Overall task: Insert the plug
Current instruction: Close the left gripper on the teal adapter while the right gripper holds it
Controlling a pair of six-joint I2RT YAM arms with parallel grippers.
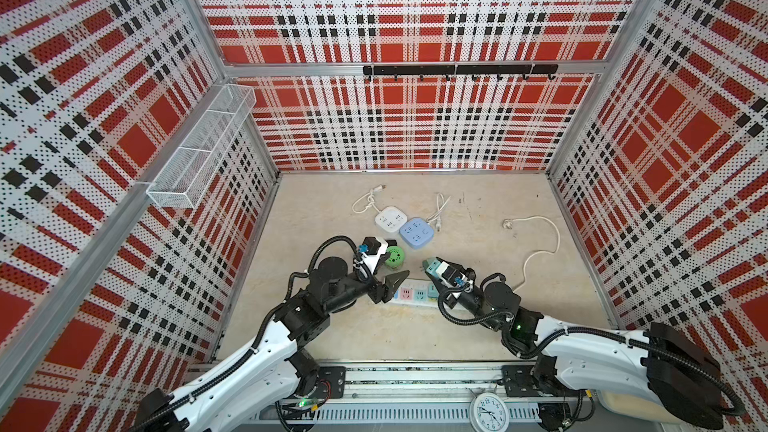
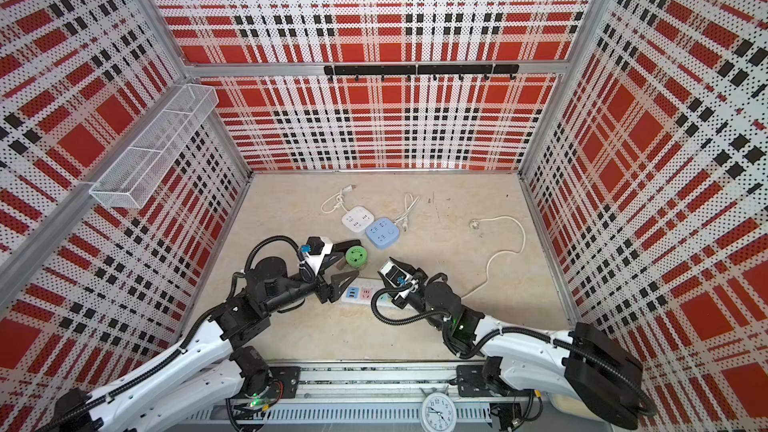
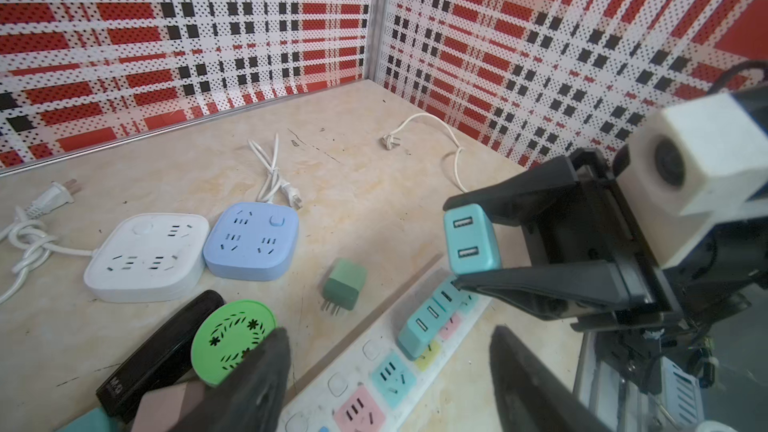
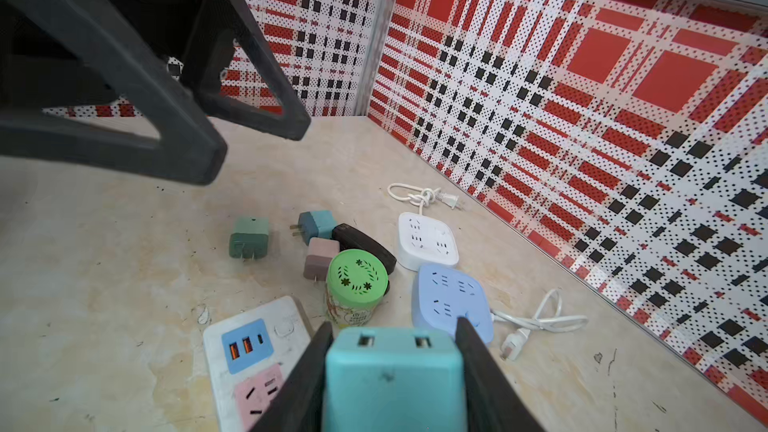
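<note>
Right tool (image 4: 394,328) grips teal plug (image 4: 392,384); left tool (image 3: 388,336) wide; green jar (image 4: 357,280) beside strip (image 4: 216,336).

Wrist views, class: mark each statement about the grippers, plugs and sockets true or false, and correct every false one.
1. The right gripper is shut on a teal charger with two USB ports. True.
2. The left gripper holds the dark green plug. False: its jaws stand open and empty, and that plug lies on the table.
3. The blue socket cube lies right beside the white socket cube. True.
4. The green-lidded canister lies on its side. False: it stands upright, lid on top.
</note>
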